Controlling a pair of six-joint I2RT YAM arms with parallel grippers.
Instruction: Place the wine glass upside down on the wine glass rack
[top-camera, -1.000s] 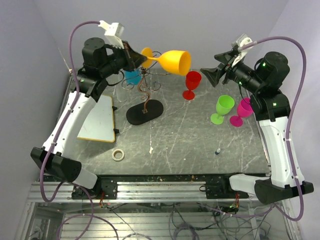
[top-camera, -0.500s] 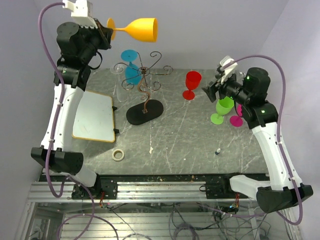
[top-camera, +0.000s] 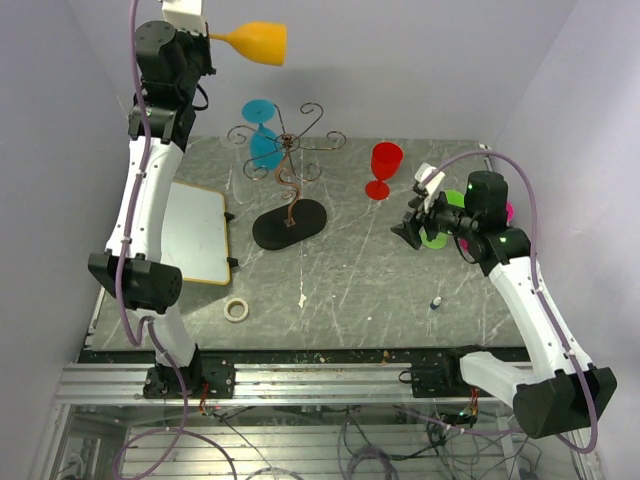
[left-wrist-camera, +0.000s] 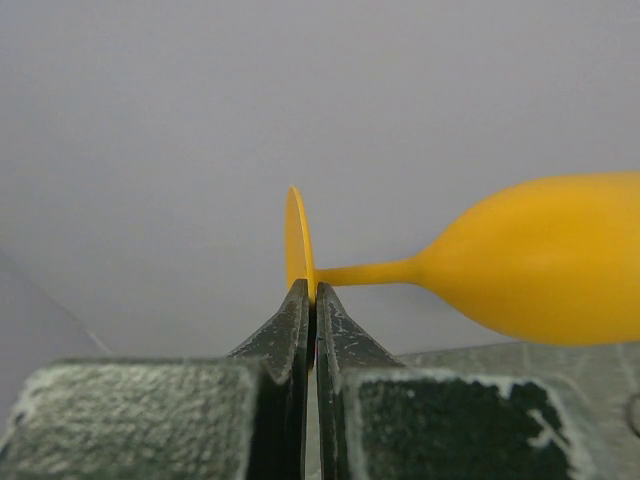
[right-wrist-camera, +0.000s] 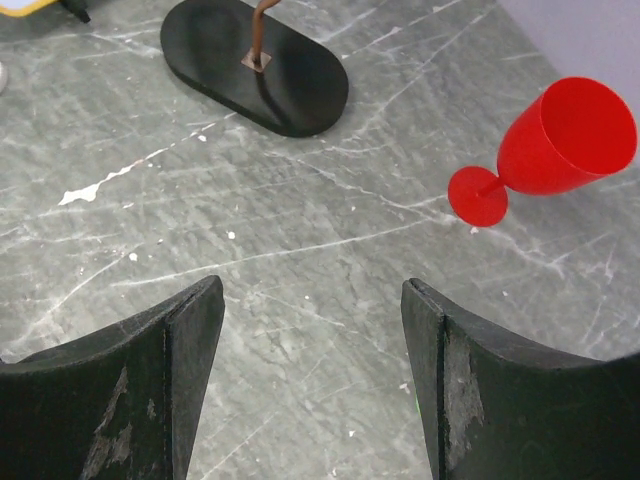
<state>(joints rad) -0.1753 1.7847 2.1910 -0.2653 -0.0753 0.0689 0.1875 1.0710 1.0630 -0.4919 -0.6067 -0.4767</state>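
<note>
My left gripper (top-camera: 213, 37) is shut on the foot of an orange wine glass (top-camera: 257, 42). It holds the glass sideways, high against the back wall, above and left of the rack. In the left wrist view my left gripper (left-wrist-camera: 311, 296) pinches the thin foot edge, and the bowl (left-wrist-camera: 560, 265) points right. The wine glass rack (top-camera: 286, 142), dark wire scrolls on a black oval base (top-camera: 289, 223), stands at the table's back. A blue glass (top-camera: 264, 140) hangs on its left side. My right gripper (top-camera: 408, 228) is open and empty well above the table; it also shows in the right wrist view (right-wrist-camera: 312, 292).
A red glass (top-camera: 383, 168) stands right of the rack, also in the right wrist view (right-wrist-camera: 560, 140) with the rack base (right-wrist-camera: 255, 65). A green glass (top-camera: 442, 222) and a pink glass (top-camera: 505, 212) sit partly behind my right arm. A white board (top-camera: 195, 235), a tape roll (top-camera: 236, 310) and a small dark object (top-camera: 437, 301) lie on the table.
My left arm has lifted the orange glass up and left, away from above the rack. My right arm has swung down and toward the table's middle, now in front of the green glass.
</note>
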